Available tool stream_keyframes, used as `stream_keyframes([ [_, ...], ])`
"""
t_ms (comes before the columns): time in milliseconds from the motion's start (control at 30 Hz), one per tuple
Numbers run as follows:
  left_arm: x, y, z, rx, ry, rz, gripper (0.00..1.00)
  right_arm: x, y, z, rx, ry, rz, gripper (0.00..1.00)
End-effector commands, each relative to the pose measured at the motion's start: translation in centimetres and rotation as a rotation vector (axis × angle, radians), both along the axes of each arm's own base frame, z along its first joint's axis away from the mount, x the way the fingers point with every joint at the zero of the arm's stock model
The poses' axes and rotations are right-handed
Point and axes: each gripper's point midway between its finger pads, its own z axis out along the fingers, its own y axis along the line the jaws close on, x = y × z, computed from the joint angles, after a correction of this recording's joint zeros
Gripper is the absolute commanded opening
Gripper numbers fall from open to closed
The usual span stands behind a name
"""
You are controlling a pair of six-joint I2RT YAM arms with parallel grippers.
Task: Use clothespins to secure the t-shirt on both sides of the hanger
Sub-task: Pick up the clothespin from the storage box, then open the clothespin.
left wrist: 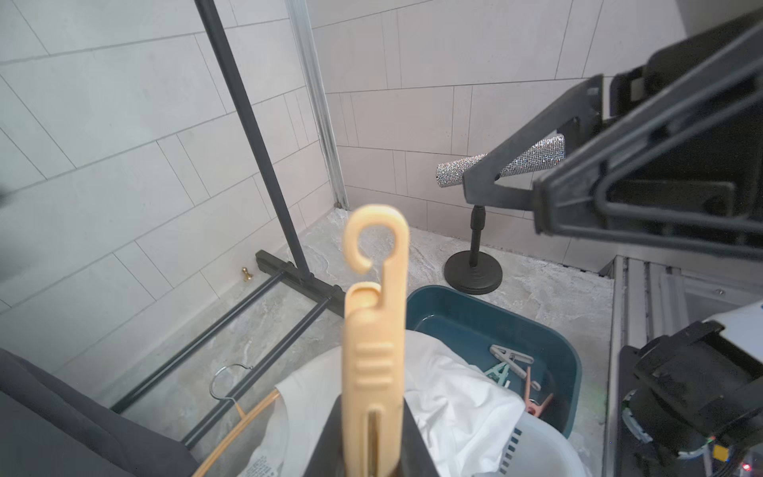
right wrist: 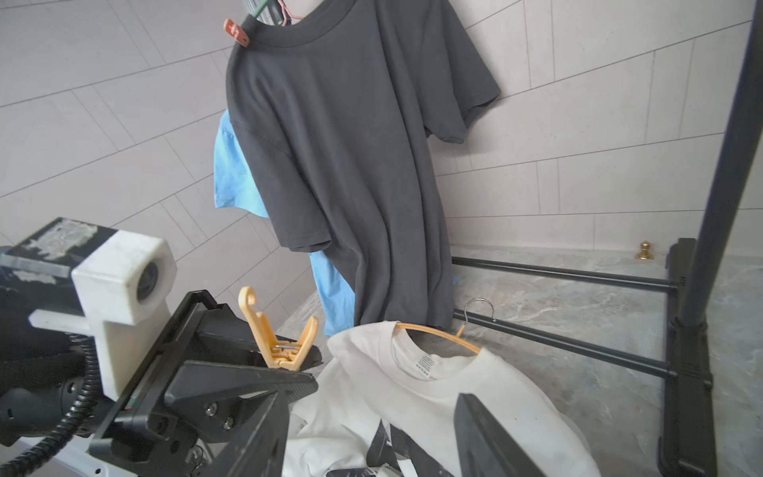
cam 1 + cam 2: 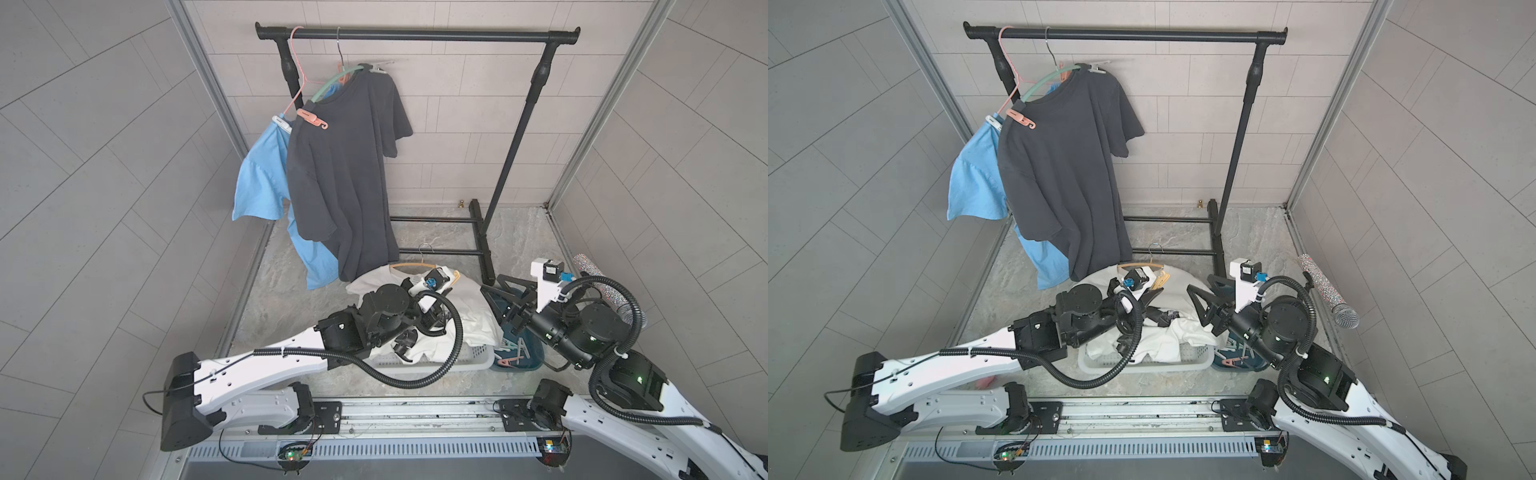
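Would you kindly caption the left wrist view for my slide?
Left gripper shut on a pale yellow clothespin, white t-shirt and teal bin beyond.

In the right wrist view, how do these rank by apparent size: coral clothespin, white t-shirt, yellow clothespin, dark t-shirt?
1. dark t-shirt
2. white t-shirt, partly cut off
3. yellow clothespin
4. coral clothespin; it is farther away, so both pegs may truly be alike

The left gripper (image 2: 298, 365) pinches a yellow clothespin (image 2: 262, 334) open beside a white t-shirt (image 2: 433, 396) on a wooden hanger (image 2: 441, 333); a dark t-shirt (image 2: 351, 144) hangs behind.
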Motion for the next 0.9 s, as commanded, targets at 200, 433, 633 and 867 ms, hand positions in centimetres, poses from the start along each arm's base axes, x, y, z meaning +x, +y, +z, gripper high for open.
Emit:
stream_keyframes([
  [200,-0.3,0.1,0.8,0.081,-0.127,-0.035,0.00,-0.2,4.8,1.7,0.114,0.060,0.188,0.60],
  [433,-0.2,-0.3,0.6,0.081,-0.129,-0.040,0.00,0.5,6.4,2.9,0.200,0.076,0.228,0.59],
  [633,0.1,-0.3,0.6,0.081,-0.128,-0.022,0.00,1.1,7.0,2.2,0.173,0.104,0.214,0.54],
  [867,1.3,0.3,0.2,0.105,-0.118,0.060,0.00,0.9,6.6,1.0,0.115,0.093,0.209,0.48],
])
